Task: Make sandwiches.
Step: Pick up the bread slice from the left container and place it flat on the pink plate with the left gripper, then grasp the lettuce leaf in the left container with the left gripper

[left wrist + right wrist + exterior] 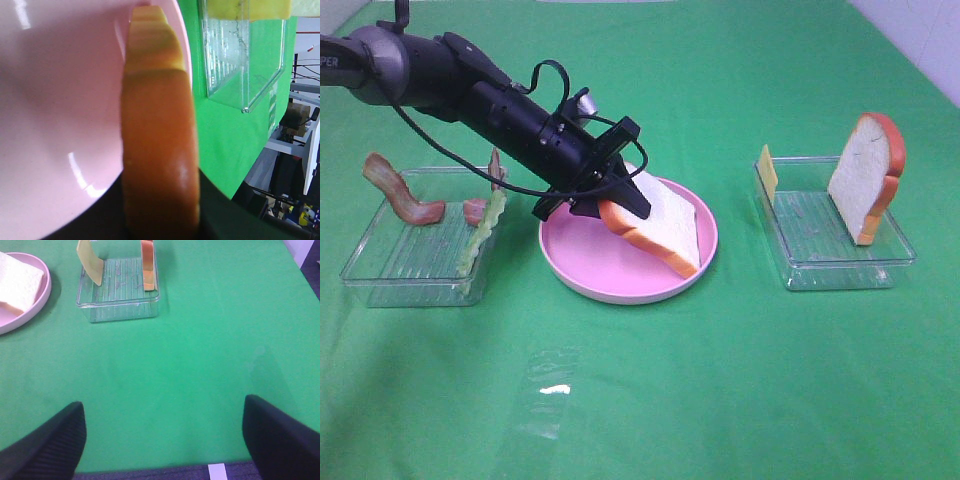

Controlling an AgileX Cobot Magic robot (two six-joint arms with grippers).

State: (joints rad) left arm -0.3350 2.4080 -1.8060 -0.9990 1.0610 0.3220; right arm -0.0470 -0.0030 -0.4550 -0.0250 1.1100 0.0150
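I judge the job barely begun: only the bottom layer is going down. My left jaws are clamped on the crust edge of the first bread slice (665, 225), which hangs tilted over the pink plate (620, 290). Its low corner looks to touch the plate near the rim, though I can't be sure it is resting there. It has not been let go, so I don't count even that step as finished.

Everything else waits in the trays. In the clear tray (380, 270) left of the plate lie the bacon strips (395, 190), and the lettuce leaf (485, 230) stands on edge on the side nearest the plate. In the clear tray (840, 270) right of the plate, the cheese square (767, 172) leans at the far left corner. The second bread slice (865, 175) stands upright at the right wall.

My right jaws stand wide apart and empty over bare green table (720, 400), well to the right of the plate.

For writing, I read only the letters "PER" on the left arm (380, 65), cut off at the frame edge. The trays, plate and food carry no labels I can see.
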